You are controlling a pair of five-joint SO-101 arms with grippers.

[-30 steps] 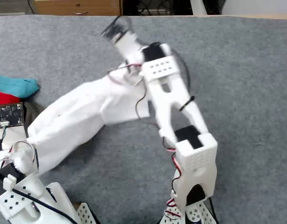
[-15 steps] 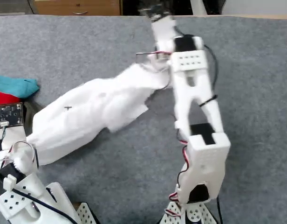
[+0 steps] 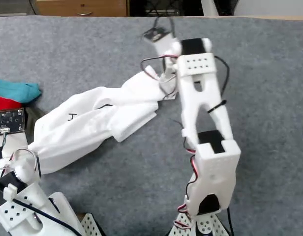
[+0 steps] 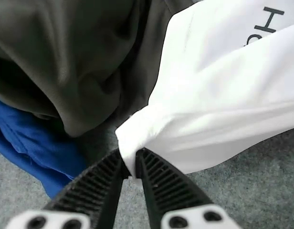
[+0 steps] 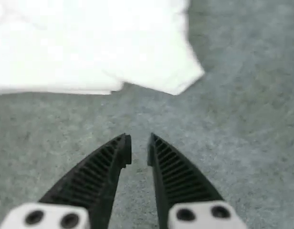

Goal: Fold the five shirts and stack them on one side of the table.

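Black lettering [image 4: 272,21] stands on the white shirt [image 4: 223,95], cut off at the view's edge; no whole word is legible.

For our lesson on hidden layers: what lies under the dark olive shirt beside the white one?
A blue shirt shows under the dark olive shirt, on the grey table; how far it runs underneath is covered.

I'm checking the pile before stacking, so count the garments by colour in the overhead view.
White shirt: 1
Teal garment: 1
Red garment: 1
Olive garment: 1
Total: 4
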